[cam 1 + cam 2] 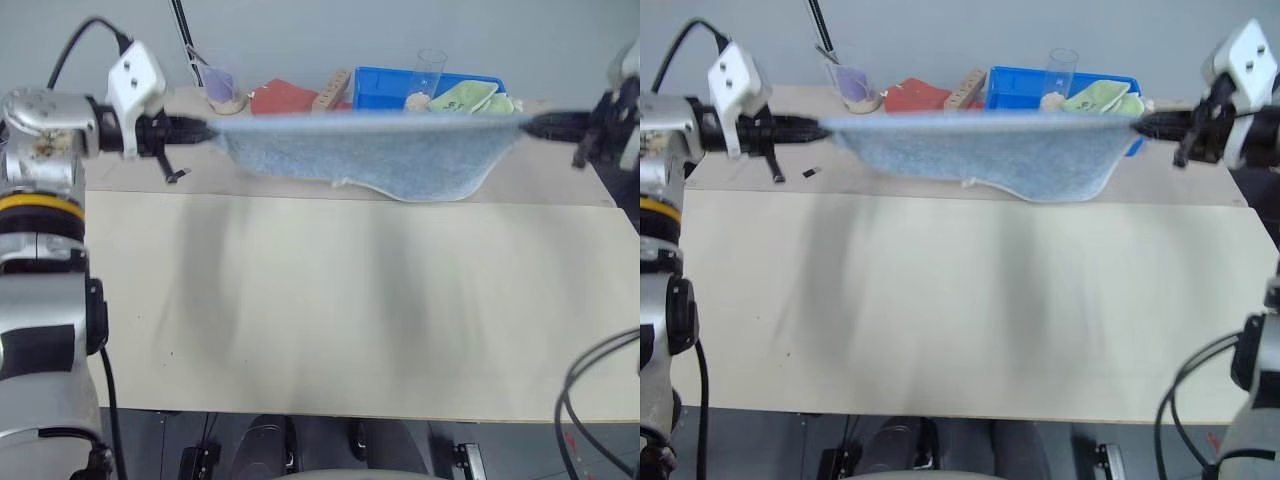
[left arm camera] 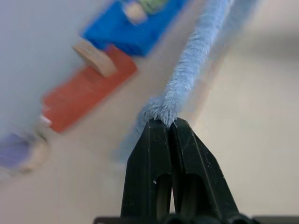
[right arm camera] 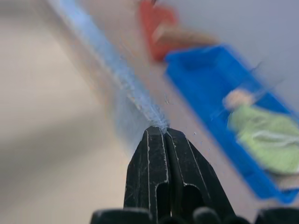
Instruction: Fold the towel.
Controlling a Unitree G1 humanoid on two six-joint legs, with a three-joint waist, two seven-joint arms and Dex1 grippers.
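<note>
left arm: upper left of frame, reaching inward | left tool (image 1: 818, 127): fingers pressed together, pinching a towel (image 1: 980, 155) corner | right arm: upper right, reaching inward | right tool (image 1: 1140, 122): fingers pressed together on opposite corner

Towel (image 1: 980, 150) above table (image 1: 940, 320) — bin (image 1: 1025, 88) behind.

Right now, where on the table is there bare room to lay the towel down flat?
The wide pale table in front of the hanging towel, between the left gripper and right gripper, is bare. The back edge is crowded: blue bin, red cloth, clear cup, purple cup.
</note>
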